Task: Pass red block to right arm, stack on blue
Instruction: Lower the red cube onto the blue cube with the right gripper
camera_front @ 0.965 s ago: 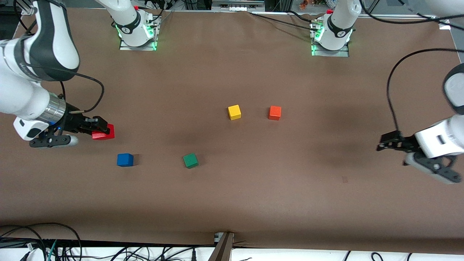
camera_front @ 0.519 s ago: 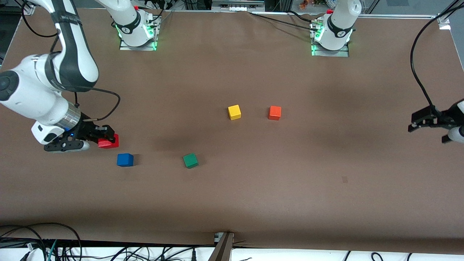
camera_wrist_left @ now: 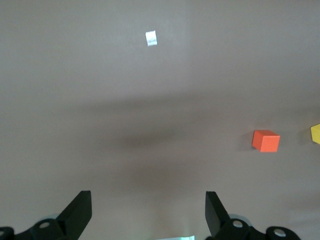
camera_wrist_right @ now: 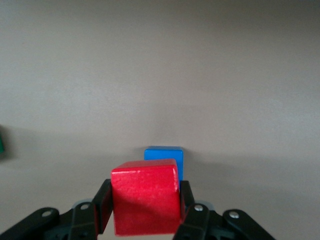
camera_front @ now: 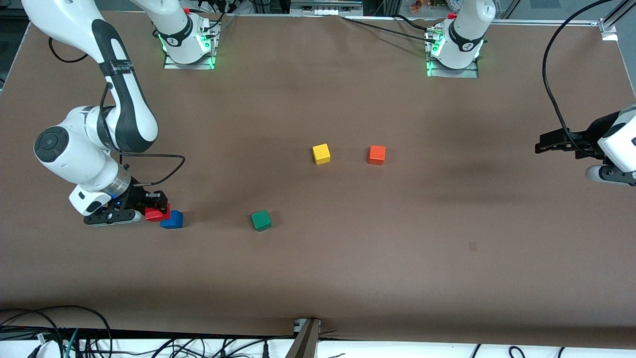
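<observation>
Right gripper (camera_front: 158,211): black fingers (camera_wrist_right: 102,207) clamped on two opposite faces of the red block (camera_wrist_right: 145,195), a small matte cube with crisp edges and a faintly grained face. The block is held off the table, partly over the blue cube (camera_front: 172,219) and toward its right-arm edge; whether the two cubes touch cannot be told. In the right wrist view the blue cube's top shows just past the red block's upper edge. The blue cube sits flat on the table (camera_front: 348,258), which is covered in a smooth, dull brown sheet.

Left gripper (camera_front: 549,145): fingers (camera_wrist_left: 80,212) spread wide, nothing between them, held in the air over the table's left-arm end; that arm is moving.

Other things: a green cube (camera_front: 261,220) sits beside the blue cube, toward the left arm's end, well apart from it. A yellow cube (camera_front: 321,153) and an orange cube (camera_front: 376,154) sit near each other, farther from the front camera. A small pale mark (camera_wrist_left: 151,38) shows on the sheet. Nothing lies between the held block and the blue cube.
</observation>
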You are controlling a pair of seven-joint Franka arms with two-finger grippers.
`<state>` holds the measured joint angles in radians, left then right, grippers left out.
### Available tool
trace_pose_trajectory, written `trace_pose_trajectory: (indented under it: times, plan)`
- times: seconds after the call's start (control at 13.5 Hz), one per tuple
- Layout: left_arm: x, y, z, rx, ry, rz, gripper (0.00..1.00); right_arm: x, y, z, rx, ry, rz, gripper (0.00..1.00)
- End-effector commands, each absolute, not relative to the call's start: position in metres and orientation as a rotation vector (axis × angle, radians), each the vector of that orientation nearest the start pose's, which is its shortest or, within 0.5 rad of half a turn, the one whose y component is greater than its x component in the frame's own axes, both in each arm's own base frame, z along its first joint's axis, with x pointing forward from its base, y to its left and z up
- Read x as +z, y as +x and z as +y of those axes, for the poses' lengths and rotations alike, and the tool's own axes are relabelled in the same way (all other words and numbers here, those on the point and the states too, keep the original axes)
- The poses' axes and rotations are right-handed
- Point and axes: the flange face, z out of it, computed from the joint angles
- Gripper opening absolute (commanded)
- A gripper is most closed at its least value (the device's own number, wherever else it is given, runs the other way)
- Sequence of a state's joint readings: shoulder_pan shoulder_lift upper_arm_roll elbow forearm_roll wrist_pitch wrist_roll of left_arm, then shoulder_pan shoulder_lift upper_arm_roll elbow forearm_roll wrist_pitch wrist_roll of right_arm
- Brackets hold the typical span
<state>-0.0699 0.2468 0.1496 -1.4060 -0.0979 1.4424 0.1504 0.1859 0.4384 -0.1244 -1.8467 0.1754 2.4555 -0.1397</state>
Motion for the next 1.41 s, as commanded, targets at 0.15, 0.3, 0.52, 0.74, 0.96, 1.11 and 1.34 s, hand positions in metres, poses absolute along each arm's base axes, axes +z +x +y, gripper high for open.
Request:
trace_pose_trajectory:
  times: [0.15, 0.3, 0.52, 0.74, 0.96, 1.11, 1.34]
  plan:
    - [0.552, 0.584, 0.027, 0.288, -3.199, 0.093, 1.0, 0.287, 0.66, 0.042, -0.301, -3.079, -0.138, 0.0]
    - [0.561, 0.583, 0.02, 0.259, -3.201, 0.101, 1.0, 0.28, 0.656, 0.039, -0.28, -3.08, -0.112, 0.0]
    - [0.559, 0.59, 0.016, 0.262, -3.192, 0.119, 1.0, 0.277, 0.655, 0.038, -0.272, -3.08, -0.069, 0.0]
    - [0.558, 0.591, 0.015, 0.265, -3.195, 0.122, 1.0, 0.271, 0.656, 0.038, -0.275, -3.081, -0.062, 0.0]
    - [0.556, 0.592, 0.015, 0.271, -3.194, 0.134, 1.0, 0.265, 0.655, 0.038, -0.263, -3.084, -0.055, 0.0]
    - [0.555, 0.591, 0.017, 0.276, -3.193, 0.129, 1.0, 0.263, 0.656, 0.037, -0.277, -3.084, -0.052, 0.0]
    - [0.556, 0.591, 0.018, 0.274, -3.191, 0.124, 1.0, 0.26, 0.656, 0.037, -0.27, -3.085, -0.05, 0.0]
